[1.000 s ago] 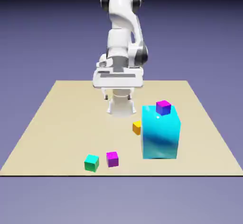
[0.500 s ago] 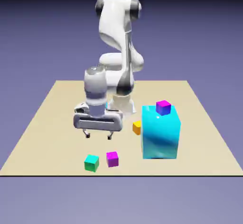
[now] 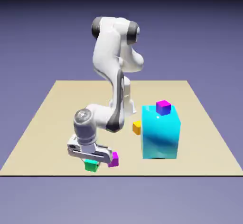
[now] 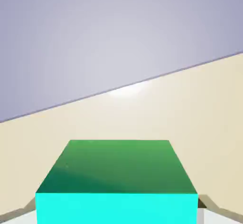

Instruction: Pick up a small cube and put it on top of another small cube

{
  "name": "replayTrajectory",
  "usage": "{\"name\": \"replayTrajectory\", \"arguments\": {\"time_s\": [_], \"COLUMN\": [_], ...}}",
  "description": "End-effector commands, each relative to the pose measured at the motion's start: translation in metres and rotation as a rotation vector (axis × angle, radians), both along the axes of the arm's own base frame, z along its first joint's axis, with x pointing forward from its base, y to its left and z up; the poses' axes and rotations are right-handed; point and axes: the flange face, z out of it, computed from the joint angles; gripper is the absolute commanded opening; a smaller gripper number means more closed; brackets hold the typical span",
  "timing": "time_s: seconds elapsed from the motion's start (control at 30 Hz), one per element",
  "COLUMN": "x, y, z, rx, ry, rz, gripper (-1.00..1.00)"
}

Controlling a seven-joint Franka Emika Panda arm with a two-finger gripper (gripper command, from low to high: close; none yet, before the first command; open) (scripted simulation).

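Low over the table's front edge, my gripper stands shut on the small teal-green cube, which still rests on the table. In the hand view this cube fills the bottom between my fingertips, with only slivers of them showing. A small magenta cube sits right beside the gripper, toward the exterior view's right. Another small magenta cube lies on top of the large cyan block.
A small orange cube sits on the tan table, just left of the cyan block in the exterior view. The arm's elbow is raised high above the table.
The arm has swung forward and down from its high pose near the base to the front edge. The gripper was open before and has closed on the teal-green cube.
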Motion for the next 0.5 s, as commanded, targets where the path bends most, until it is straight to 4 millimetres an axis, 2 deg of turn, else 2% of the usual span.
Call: {"name": "replayTrajectory", "arguments": {"time_s": [0.0, 0.1, 0.23, 0.33, 0.47], "x": [0.001, 0.008, 0.0, -0.019, -0.058], "y": [0.0, 0.063, 0.143, 0.2, 0.267], "z": [0.017, 0.059, 0.115, 0.157, 0.209], "rx": [-0.001, 0.05, 0.092, 0.102, 0.088], "ry": [0.001, -0.006, -0.01, -0.009, -0.006], "rz": [0.001, 0.111, 0.267, 0.388, 0.549], "gripper": [-1.0, -1.0, -1.0, -1.0, -1.0]}}
